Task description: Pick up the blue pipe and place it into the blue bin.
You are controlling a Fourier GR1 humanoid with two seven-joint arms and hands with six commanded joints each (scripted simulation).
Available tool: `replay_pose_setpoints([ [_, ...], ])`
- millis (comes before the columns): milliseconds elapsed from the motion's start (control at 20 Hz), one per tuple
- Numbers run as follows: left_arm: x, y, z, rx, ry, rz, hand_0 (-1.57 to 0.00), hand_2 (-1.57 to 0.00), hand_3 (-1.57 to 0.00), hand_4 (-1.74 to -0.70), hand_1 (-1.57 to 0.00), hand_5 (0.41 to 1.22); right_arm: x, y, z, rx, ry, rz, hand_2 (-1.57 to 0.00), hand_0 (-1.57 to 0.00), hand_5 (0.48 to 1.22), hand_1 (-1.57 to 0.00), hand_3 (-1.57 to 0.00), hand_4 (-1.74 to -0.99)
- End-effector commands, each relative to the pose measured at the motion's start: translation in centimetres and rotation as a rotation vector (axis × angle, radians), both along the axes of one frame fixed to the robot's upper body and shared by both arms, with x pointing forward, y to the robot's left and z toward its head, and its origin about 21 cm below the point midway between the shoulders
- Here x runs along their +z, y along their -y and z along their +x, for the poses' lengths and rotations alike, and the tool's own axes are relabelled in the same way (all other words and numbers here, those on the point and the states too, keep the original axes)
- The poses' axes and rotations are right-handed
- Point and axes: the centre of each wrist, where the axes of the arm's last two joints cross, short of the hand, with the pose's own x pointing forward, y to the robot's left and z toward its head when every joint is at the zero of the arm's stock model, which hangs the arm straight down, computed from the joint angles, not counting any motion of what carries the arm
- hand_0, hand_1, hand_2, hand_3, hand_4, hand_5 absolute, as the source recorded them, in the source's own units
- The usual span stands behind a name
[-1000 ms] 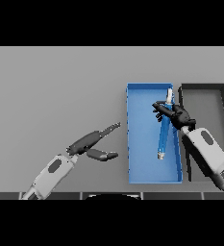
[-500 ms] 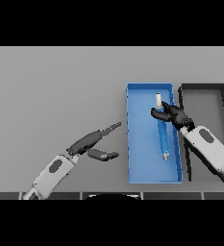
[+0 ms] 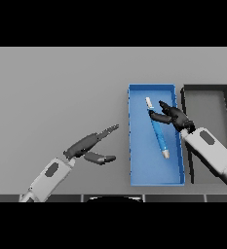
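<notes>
The blue pipe lies inside the blue bin, pointing toward 11 o'clock. The right hand, fingers loosened, touches it; the left hand hovers open at 9 o'clock.

The left robot hand reaches in from the lower left on a white and grey arm, its fingers stretched straight toward the upper right and its thumb held apart below them. The right robot hand comes in from the lower right, fingers relaxed and spread, pointing toward the upper left.
</notes>
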Motion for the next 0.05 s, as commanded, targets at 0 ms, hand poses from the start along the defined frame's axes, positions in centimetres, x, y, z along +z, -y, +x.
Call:
replay_pose_setpoints([
  [0,0.02,-0.13,-0.30,-0.006,0.000,-0.004,0.00,0.00,0.00,-0.83,0.00,0.474,0.08,0.40,-0.06,-0.003,-0.004,-0.012,-0.01,-0.02,0.769,-0.01,-0.01,-1.186],
])
